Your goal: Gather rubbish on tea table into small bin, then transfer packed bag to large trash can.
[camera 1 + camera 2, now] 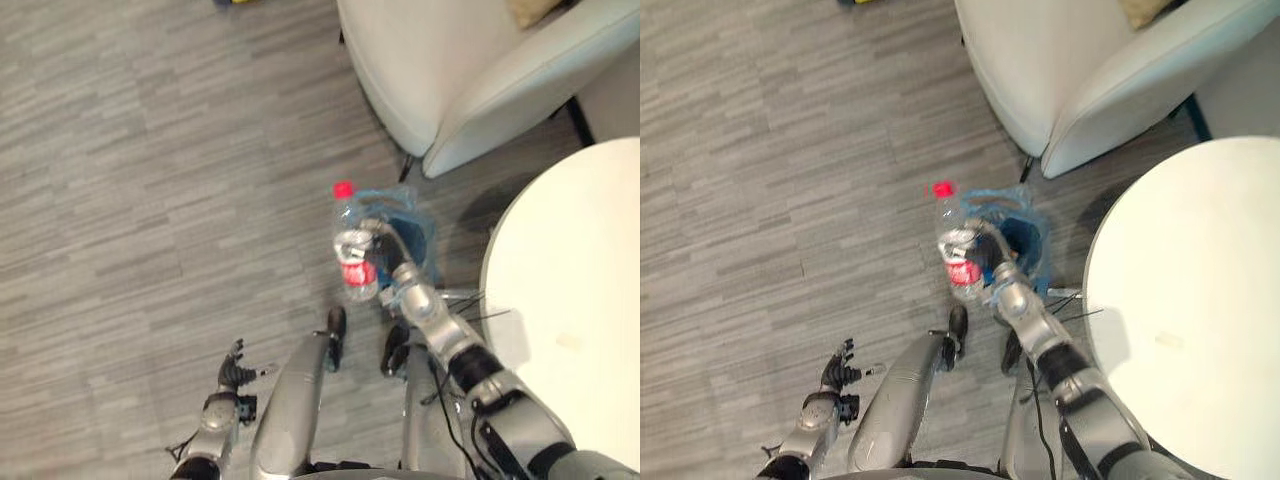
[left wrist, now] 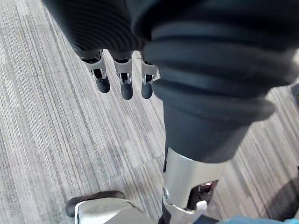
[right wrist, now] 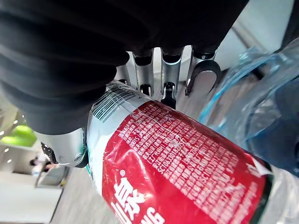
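Between the robot's two arms, out in front over the floor, the right robot hand (image 1: 382,247) is closed round a clear plastic bottle (image 1: 351,250), its fingers and thumb wrapped about the bottle's middle. In the right wrist view the silver fingers (image 3: 167,91) curl over the red label (image 3: 182,168), pressed against it. The bottle is lifted clear of the floor and lies roughly level, its red cap (image 1: 343,189) at the end farthest from the robot and its base nearest to the robot.

Just beside the bottle, on the robot's right of it, sits the small bin (image 1: 425,262) lined with a blue plastic bag (image 1: 412,222). The bag's crinkled rim (image 3: 254,93) shows right next to the label in the right wrist view. The bottle overlaps the bin's left edge in the head views; whether it is over the opening cannot be told.

Further right lies the round white tabletop (image 1: 585,290), bare where it is seen. Beyond the bin stands a white armchair (image 1: 450,80).

The left robot hand (image 1: 234,374) hangs low at the robot's left, well apart from the bottle, over the grey striped floor (image 1: 150,200). Its fingers (image 2: 126,87) are loose and nearly straight, holding nothing
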`<state>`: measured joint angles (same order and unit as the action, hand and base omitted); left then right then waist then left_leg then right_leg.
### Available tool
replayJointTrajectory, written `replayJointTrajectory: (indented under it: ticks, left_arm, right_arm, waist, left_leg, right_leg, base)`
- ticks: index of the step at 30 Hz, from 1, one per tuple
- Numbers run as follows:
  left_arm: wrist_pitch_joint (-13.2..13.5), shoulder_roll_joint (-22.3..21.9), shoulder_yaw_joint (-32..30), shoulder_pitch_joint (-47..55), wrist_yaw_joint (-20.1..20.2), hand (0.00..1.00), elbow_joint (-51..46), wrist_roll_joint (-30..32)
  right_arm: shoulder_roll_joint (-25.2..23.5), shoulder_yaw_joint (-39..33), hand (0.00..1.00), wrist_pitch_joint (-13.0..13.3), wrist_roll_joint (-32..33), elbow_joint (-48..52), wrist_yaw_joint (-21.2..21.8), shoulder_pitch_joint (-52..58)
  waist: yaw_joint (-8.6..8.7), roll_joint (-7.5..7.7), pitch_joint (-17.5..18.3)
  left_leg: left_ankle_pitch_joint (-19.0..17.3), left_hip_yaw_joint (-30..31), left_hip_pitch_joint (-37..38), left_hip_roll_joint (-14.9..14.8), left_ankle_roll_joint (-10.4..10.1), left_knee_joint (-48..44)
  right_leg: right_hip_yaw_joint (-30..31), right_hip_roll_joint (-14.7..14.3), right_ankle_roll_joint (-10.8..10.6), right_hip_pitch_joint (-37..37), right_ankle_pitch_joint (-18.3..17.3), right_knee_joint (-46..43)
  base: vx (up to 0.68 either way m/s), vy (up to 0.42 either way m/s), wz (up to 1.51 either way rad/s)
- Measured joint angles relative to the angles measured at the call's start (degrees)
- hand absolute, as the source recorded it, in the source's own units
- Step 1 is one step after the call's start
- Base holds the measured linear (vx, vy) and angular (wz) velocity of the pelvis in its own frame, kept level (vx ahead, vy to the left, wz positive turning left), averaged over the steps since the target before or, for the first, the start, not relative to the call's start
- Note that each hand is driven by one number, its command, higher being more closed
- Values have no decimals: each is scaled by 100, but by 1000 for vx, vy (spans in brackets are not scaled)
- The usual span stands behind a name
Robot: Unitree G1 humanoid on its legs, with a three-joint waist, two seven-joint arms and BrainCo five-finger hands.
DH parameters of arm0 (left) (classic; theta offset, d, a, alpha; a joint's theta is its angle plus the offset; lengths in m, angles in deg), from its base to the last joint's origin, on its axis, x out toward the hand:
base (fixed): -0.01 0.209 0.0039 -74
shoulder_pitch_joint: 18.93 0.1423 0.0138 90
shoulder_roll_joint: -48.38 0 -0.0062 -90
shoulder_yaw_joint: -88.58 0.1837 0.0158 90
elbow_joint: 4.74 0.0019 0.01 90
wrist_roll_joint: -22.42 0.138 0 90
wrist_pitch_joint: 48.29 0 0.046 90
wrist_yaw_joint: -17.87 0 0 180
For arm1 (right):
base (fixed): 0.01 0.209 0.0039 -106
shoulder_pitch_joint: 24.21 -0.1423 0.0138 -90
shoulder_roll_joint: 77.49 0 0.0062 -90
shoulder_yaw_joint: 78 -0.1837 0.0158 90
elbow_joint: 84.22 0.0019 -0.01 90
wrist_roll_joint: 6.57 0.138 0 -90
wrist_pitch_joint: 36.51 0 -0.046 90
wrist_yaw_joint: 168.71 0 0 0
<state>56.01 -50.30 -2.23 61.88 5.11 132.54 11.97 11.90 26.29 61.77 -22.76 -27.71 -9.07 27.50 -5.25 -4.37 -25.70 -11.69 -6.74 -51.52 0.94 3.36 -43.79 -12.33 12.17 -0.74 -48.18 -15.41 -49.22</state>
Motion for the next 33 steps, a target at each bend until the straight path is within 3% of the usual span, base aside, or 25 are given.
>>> replayJointTrajectory:
  ticks: [5,12,13,20,24,29,33]
  left_arm:
    - [70,-295,-234,-365,-55,0,-902,-197]
    - [137,-262,-379,-483,-130,0,-1262,-367]
    - [137,-262,-377,-483,-129,0,-1311,-369]
    - [145,-222,-326,-485,-103,0,-1402,-372]
    - [145,-196,-325,-481,-102,0,-1398,-371]
    - [135,-156,-329,-454,-112,0,-1399,-367]
    - [126,-147,-348,-428,-125,0,-1387,-348]
  right_arm:
    - [449,-268,100,-103,66,306,-499,-911]
    - [611,-218,100,-143,415,-2,-558,-1589]
    - [631,-196,0,-155,466,-154,-556,-1675]
    - [761,-13,0,-254,715,-820,-440,-1931]
    - [777,-20,0,-227,704,-659,-464,-1948]
    - [821,-6,0,-187,43,918,-603,-1175]
    - [807,-5,0,-181,-556,1264,-693,-653]
  waist:
    - [-29,5,-232]
    - [-51,8,-234]
    - [-52,9,-233]
    - [-49,11,-233]
    - [-21,21,-226]
    - [-5,86,-192]
    - [27,97,-187]
  left_leg:
    - [-78,-359,-1441,-320,114,-821]
    - [-138,-450,-2561,-404,209,-1424]
    - [-142,-451,-2658,-406,216,-1466]
    - [-142,-471,-3008,-466,215,-1646]
    - [-142,-465,-3007,-500,215,-1660]
    - [-142,-464,-2970,-593,215,-1677]
    - [-142,-464,-2789,-612,214,-1642]
  right_leg:
    - [109,121,18,-1457,-67,-839]
    - [205,226,21,-2604,-171,-1449]
    - [208,238,29,-2698,-180,-1497]
    - [192,274,81,-3045,-240,-1694]
    - [172,263,97,-3046,-248,-1718]
    - [142,188,139,-3000,-230,-1691]
    - [135,167,143,-2818,-227,-1645]
  base:
    - [-173,-27,5]
    - [-105,7,0]
    - [-105,2,1]
    - [-96,-7,0]
    - [-98,-16,-1]
    - [-94,-12,-6]
    - [-77,-6,-2]
